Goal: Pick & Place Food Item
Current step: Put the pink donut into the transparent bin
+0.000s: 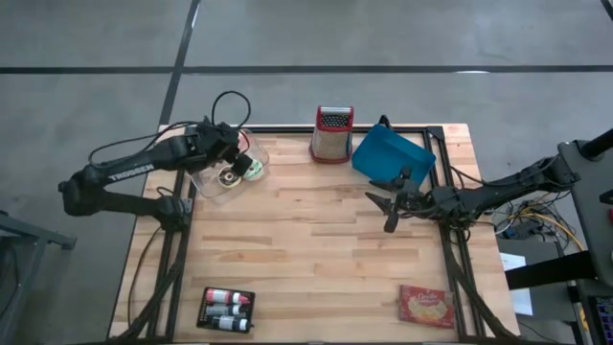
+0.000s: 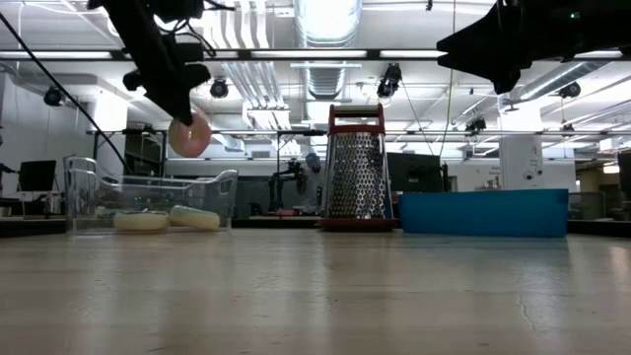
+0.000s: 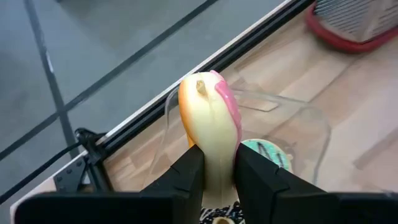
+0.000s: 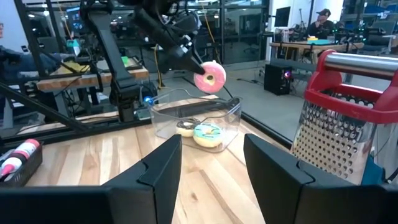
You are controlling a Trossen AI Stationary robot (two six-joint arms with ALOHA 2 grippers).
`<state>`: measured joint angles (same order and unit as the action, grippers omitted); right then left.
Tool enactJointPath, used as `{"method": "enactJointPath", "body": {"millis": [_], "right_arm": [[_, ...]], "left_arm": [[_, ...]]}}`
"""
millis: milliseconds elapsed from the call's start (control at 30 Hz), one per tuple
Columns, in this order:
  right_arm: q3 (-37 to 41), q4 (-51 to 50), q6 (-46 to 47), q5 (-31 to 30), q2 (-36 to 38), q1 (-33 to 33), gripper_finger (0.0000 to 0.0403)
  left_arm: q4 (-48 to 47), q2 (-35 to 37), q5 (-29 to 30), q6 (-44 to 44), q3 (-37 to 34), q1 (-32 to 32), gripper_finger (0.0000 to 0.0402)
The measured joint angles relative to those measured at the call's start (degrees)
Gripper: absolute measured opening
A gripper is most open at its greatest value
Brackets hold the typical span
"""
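My left gripper (image 1: 233, 153) is shut on a pink-frosted donut (image 4: 209, 76), held above a clear plastic bin (image 1: 222, 174) at the table's far left. The donut also shows in the low view (image 2: 188, 134) and edge-on in the left wrist view (image 3: 208, 124). Two more donuts lie on the bin's floor: a teal-frosted one (image 4: 207, 133) and a dark one (image 4: 185, 126). My right gripper (image 1: 390, 203) is open and empty over the table's right middle, its fingers (image 4: 163, 168) partway apart. My left gripper pinches the pink donut across its two flat faces (image 3: 214, 163) between its two fingers, at the ring's near part. The fingers slant down from the table's left. The donut stands on edge, lifted clear above the bin's rim (image 2: 148, 179).
A red-framed metal grater (image 1: 331, 133) and a blue tray (image 1: 393, 155) stand at the far edge. A black case with small bottles (image 1: 227, 309) lies near left, a red snack packet (image 1: 427, 305) near right. Bare wood lies across the middle (image 1: 306, 240).
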<state>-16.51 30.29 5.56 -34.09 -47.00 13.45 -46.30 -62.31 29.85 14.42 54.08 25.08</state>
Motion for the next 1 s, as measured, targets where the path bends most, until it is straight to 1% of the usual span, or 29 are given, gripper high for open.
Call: {"method": "enactJointPath", "body": {"millis": [267, 367, 467, 500, 667, 867, 1000], "right_arm": [[0.02, 0.02, 0.0, -0.04, 0.0, 0.0, 0.0169], [0.02, 0.02, 0.0, -0.11, 0.0, 0.0, 0.0169], [0.02, 0.03, 0.0, -0.11, 0.0, 0.0, 0.0169], [0.02, 0.02, 0.0, -0.11, 0.0, 0.0, 0.0169], [0.02, 0.02, 0.0, -0.11, 0.0, 0.02, 0.0169], [0.02, 0.02, 0.0, -0.09, 0.0, 0.02, 0.0169], [0.02, 0.02, 0.0, -0.09, 0.0, 0.02, 0.0169]], "left_arm": [[-0.63, -2.38, -0.49, 5.61, -0.11, 1.52, 0.0083], [-1.39, -2.51, -2.71, 7.34, -0.94, 1.62, 0.0083], [-1.36, -2.51, -7.32, 7.01, -2.52, 1.7, 0.0083], [-1.35, -2.51, -8.04, 6.99, -3.17, 1.74, 0.0083], [-1.42, -2.51, -8.08, 4.93, -6.1, 3.11, 0.0083], [-1.22, -2.2, -8.14, 3.58, -6.38, 5.29, 0.0083], [-0.88, -2.18, -12.81, 2.35, -6.43, 6.38, 0.0083]]}}
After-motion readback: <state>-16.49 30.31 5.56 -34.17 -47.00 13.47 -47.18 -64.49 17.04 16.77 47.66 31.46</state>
